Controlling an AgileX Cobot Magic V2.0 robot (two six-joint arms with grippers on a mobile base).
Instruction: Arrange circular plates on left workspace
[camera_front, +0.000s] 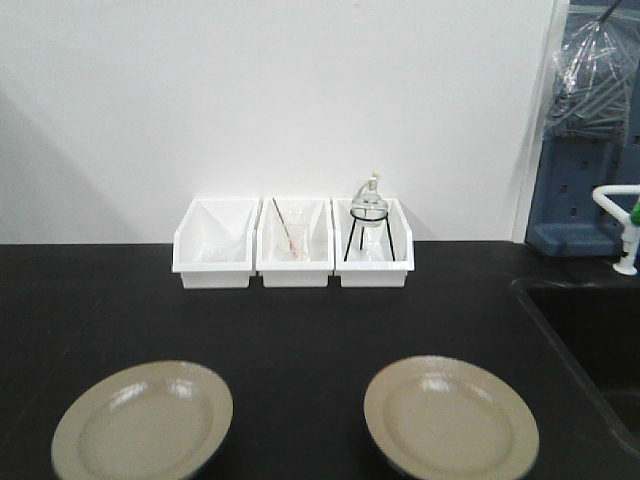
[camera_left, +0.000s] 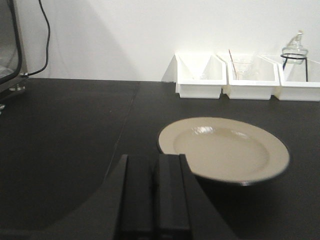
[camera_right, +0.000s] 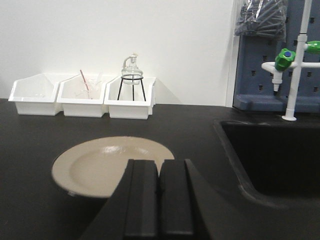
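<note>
Two round beige plates lie flat on the black countertop: the left plate at the front left and the right plate at the front right. In the left wrist view the left plate sits just ahead and to the right of my left gripper, whose jaws are pressed together with nothing between them. The right wrist view has the right plate ahead and to the left of my right gripper, also shut and empty. Neither gripper appears in the front view.
Three white bins stand in a row against the back wall; the middle one holds a glass beaker, the right one a flask on a black wire stand. A recessed black sink with a white tap lies at the right.
</note>
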